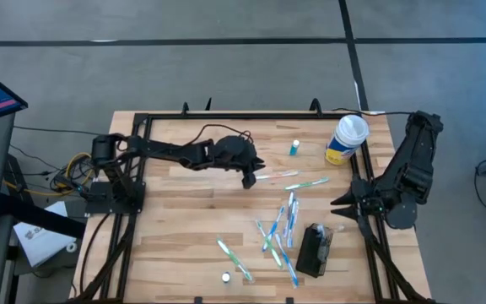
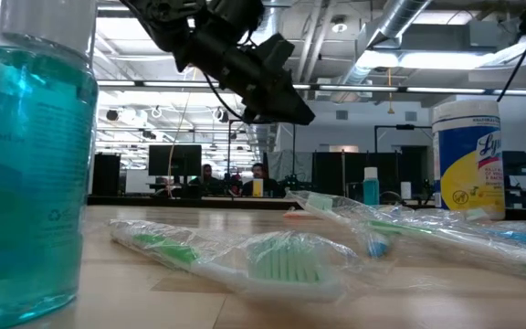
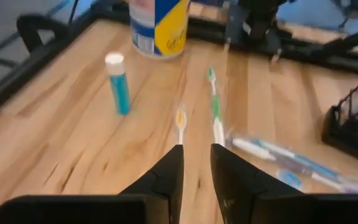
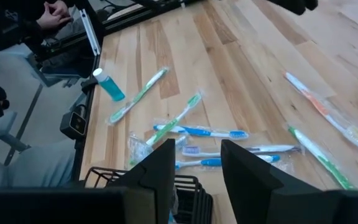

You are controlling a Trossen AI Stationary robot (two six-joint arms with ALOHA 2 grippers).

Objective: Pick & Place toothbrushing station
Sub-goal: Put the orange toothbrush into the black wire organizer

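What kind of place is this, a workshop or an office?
Probably a robotics lab in an open industrial hall: exposed ceiling ducts, rows of monitors behind the wooden table, and people at desks.

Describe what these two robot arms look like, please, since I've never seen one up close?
Both arms are matte black and built of jointed, boxy segments. The left arm trails thin black cables, with yellow and orange wires bundled at its base. The right arm looks chunkier. Each end effector, left and right, has two flat, dark, wedge-shaped fingers. No markings are legible.
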